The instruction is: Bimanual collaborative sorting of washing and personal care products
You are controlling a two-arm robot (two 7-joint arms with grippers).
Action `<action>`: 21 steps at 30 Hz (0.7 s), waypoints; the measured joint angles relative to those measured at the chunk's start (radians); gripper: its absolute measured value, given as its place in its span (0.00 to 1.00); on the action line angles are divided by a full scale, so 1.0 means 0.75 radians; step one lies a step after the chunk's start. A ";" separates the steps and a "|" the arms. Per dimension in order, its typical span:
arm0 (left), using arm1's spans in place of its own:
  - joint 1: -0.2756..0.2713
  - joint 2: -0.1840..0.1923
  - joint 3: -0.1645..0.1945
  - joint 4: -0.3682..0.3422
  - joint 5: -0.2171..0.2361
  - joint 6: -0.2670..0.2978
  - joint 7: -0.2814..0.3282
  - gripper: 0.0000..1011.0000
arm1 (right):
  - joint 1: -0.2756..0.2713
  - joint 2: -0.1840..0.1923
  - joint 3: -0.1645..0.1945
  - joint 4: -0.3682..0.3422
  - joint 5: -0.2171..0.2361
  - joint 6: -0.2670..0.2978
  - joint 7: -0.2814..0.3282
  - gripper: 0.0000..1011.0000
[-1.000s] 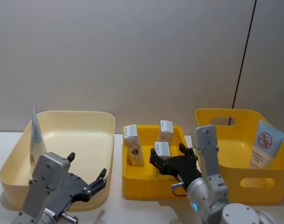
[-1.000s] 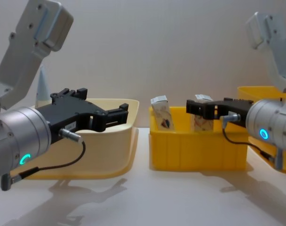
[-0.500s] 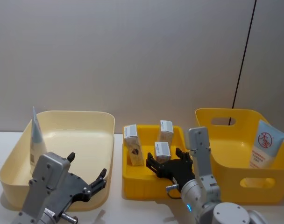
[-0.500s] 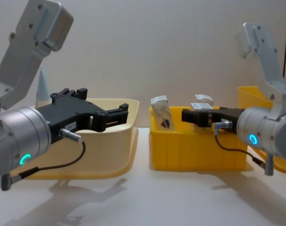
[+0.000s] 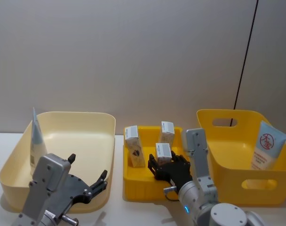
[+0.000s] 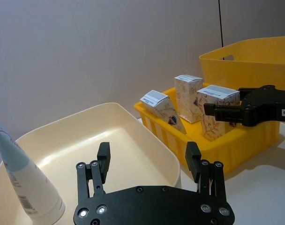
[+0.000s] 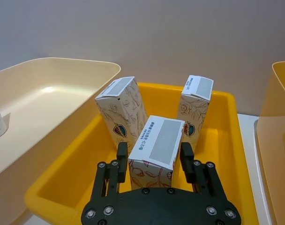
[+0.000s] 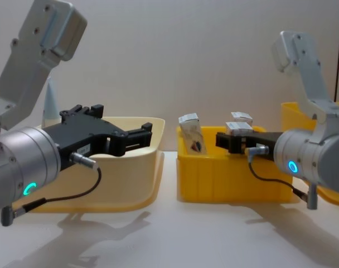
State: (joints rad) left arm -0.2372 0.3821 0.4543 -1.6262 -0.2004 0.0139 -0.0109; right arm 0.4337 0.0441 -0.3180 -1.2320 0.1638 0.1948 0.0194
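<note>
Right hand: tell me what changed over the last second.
The right hand moved left and down into the small yellow bin, its open fingers now straddling the front carton without closing. The left hand, both tubes and the other cartons stayed put.

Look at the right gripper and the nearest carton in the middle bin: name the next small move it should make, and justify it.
Probably close the right gripper: its open fingers already flank the nearest carton in the small yellow bin, one on each side, with nothing gripped yet. The left gripper hangs open over the cream bin.
</note>
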 joint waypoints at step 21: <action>0.000 0.000 0.000 0.000 0.000 0.000 0.000 0.99 | -0.002 0.001 0.033 -0.008 0.016 -0.093 0.044 0.43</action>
State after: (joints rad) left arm -0.2372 0.3821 0.4543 -1.6262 -0.2004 0.0139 -0.0109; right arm 0.4325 0.0449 -0.2932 -1.2382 0.1762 0.1247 0.0525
